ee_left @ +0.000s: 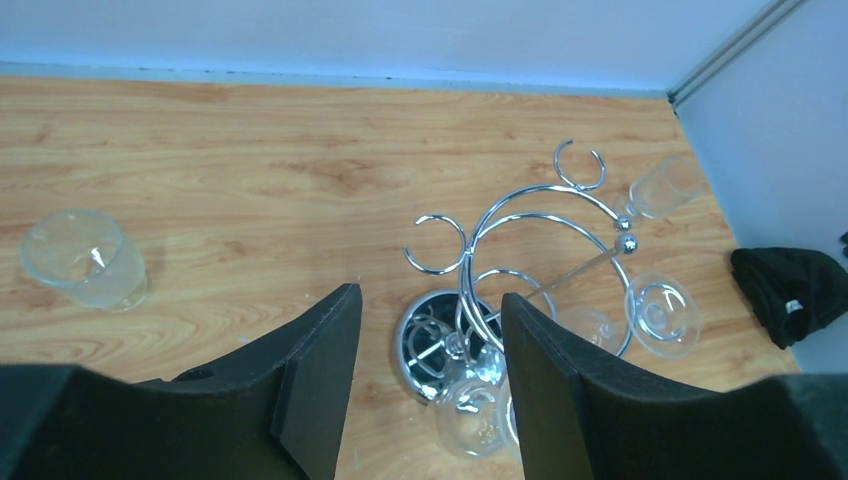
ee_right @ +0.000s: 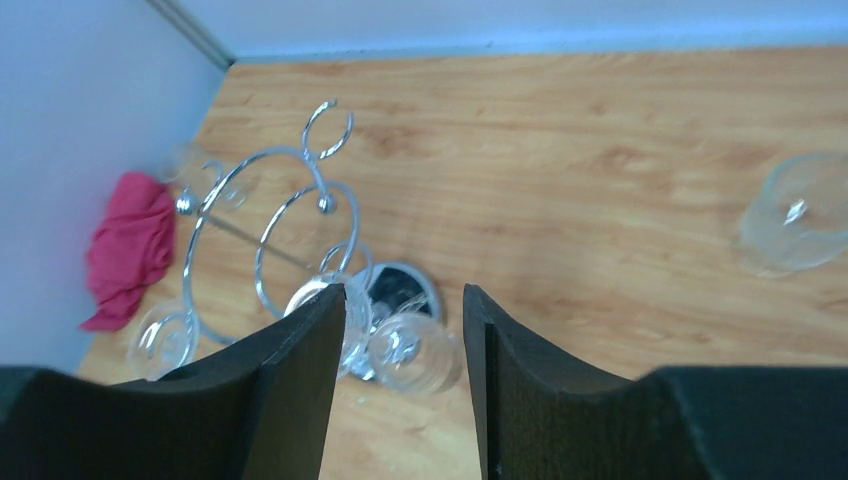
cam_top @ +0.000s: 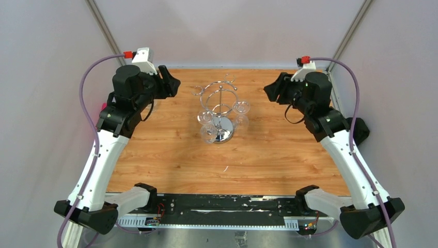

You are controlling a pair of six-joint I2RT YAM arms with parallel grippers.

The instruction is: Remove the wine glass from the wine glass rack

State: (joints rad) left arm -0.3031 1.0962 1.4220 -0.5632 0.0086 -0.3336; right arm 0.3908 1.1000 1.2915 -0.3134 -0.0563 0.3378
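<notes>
Flanking the rack [cam_top: 220,101], the left gripper [cam_top: 169,82] and right gripper [cam_top: 272,90] both gape empty; wine glasses [cam_top: 241,107] hang on it.

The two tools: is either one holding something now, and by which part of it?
Nothing is held. The left tool and the right tool both stand open with nothing between their jaws, away from the wine glass rack.

glass [ee_right: 800,212] edge-cropped, rack base [ee_left: 420,340] — half-hidden
</notes>
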